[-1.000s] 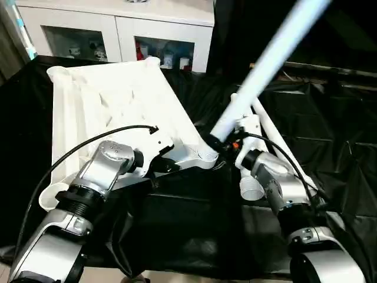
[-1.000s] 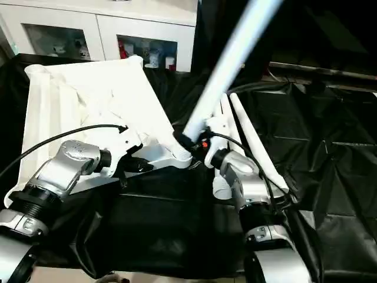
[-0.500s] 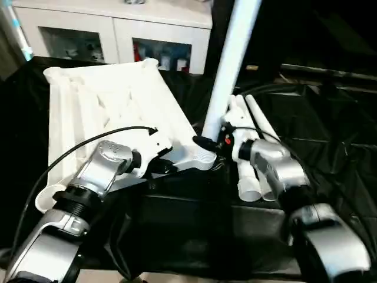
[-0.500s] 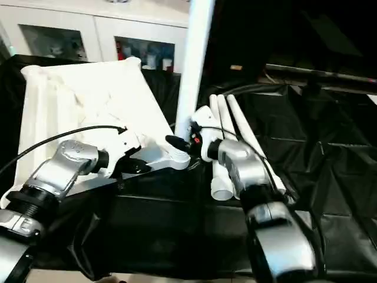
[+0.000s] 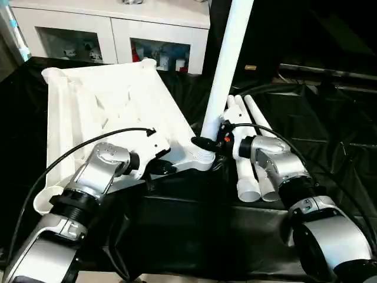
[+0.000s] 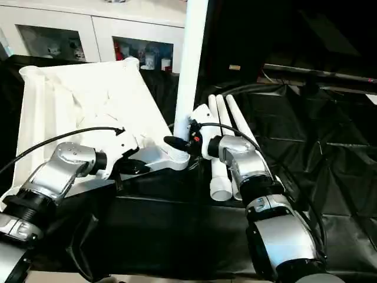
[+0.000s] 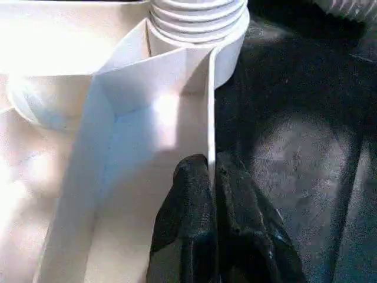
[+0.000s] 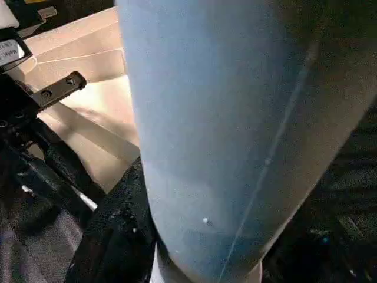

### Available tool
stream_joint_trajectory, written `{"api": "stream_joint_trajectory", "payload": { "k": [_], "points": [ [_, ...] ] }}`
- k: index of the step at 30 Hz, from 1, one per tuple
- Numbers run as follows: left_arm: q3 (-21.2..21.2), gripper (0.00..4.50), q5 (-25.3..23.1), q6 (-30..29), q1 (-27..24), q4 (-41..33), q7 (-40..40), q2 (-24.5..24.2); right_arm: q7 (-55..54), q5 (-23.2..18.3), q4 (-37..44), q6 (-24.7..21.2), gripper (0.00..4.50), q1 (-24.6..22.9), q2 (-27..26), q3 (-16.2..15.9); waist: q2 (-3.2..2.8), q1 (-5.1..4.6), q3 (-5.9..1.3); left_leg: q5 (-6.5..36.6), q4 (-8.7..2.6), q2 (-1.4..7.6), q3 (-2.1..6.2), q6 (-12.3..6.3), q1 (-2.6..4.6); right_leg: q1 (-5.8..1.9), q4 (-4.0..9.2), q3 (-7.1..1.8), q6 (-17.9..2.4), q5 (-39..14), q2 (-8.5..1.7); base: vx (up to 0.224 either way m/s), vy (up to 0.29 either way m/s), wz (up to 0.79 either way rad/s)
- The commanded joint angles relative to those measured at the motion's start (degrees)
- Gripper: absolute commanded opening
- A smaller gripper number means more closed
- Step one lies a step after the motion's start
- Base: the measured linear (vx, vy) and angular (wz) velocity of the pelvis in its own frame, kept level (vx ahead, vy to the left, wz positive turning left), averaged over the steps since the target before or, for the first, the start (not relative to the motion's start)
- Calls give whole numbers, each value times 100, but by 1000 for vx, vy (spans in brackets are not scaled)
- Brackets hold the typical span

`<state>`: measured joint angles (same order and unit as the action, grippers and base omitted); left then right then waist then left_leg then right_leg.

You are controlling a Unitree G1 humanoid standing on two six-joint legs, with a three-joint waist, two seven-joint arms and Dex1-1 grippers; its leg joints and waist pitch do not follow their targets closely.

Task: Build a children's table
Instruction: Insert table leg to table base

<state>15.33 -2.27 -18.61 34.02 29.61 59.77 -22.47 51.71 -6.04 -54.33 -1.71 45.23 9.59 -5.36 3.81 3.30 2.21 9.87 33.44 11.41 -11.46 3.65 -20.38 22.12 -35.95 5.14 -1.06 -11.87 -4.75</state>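
The children's table's white top (image 5: 106,106) lies upside down on black cloth, ribs facing up. One long white leg (image 5: 227,65) stands almost upright, its lower end in the near right corner socket (image 5: 203,158). My right gripper (image 5: 207,141) is shut on that leg just above the socket, and a black finger (image 8: 112,236) presses against the tube. At the top's near edge, left of the socket, my left gripper (image 5: 164,168) is shut on a thin white rim. Its fingers (image 7: 188,224) pinch that rim below the ridged socket (image 7: 200,17).
Loose white legs (image 5: 250,171) lie side by side on the black cloth (image 5: 318,118), right of the socket and under my right forearm. A white cabinet with glass doors (image 5: 112,35) stands behind the top. A black cable arcs over my left forearm.
The held leg has swung from a strong tilt to the right to nearly upright over the corner socket, and my right arm turned with it. My left gripper kept its grip.
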Motion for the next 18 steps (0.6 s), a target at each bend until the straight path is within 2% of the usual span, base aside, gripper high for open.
{"api": "stream_joint_trajectory", "payload": {
  "k": [1,8,18],
  "points": [
    [-116,0,501,27,-124,-192,147,253,-15,331,-585,-273,188,-334,12,-232,-45,4,-260,1610,-407,264,150,24,62,-164,524,-362,-1082,-1680,-447,0,0,0],
    [25,0,307,48,-290,-293,206,148,-15,346,-657,-226,188,-316,-17,-233,-39,-13,-252,1726,-432,270,163,42,67,-158,548,-363,-1035,-1830,-450,0,0,0],
    [316,0,-24,174,-192,-215,397,5,22,395,-768,-232,188,-239,-18,-264,-40,-25,-249,1859,-455,276,172,77,93,-139,571,-366,-1007,-1947,-449,0,0,0]
  ]
}}
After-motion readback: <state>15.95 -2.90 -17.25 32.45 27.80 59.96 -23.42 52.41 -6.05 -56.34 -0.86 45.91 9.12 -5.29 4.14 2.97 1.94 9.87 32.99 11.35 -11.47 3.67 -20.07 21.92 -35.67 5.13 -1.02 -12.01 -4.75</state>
